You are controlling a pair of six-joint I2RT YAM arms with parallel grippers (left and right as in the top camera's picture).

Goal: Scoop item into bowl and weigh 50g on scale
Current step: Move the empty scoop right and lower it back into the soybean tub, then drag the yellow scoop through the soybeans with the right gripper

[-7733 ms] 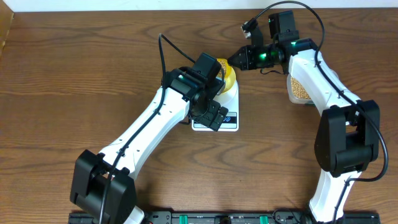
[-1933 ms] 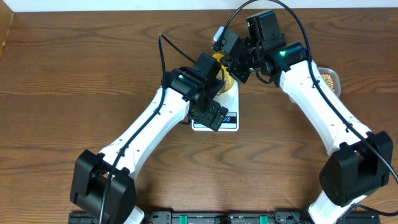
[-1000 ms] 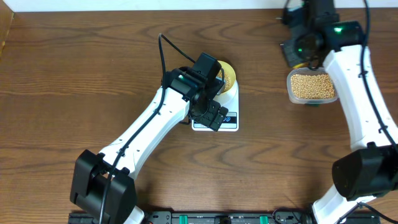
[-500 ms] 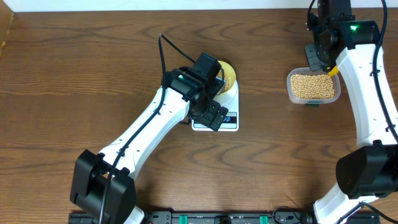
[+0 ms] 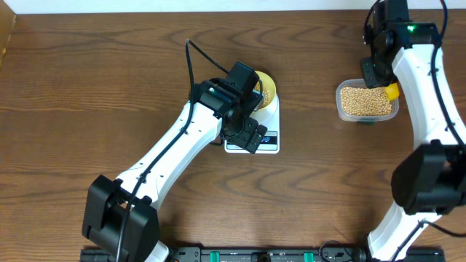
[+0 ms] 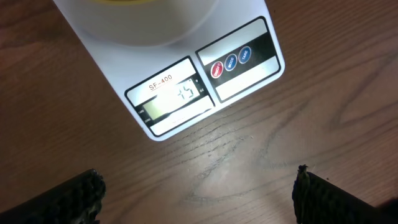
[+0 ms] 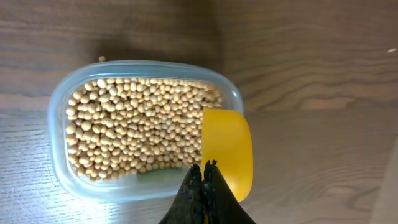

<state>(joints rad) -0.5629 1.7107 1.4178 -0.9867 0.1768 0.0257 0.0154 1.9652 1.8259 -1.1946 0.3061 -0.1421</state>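
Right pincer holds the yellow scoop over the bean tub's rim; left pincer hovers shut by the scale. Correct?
Not quite. The left pincer is open, its fingers spread wide apart by the scale, as the left wrist view shows. The rest holds.

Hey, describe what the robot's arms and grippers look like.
The left arm and right arm have white links with bulky black joints, and thin black cables loop at the wrists. A green light glows near the right wrist. The jaws are black, the left pair rough-textured.
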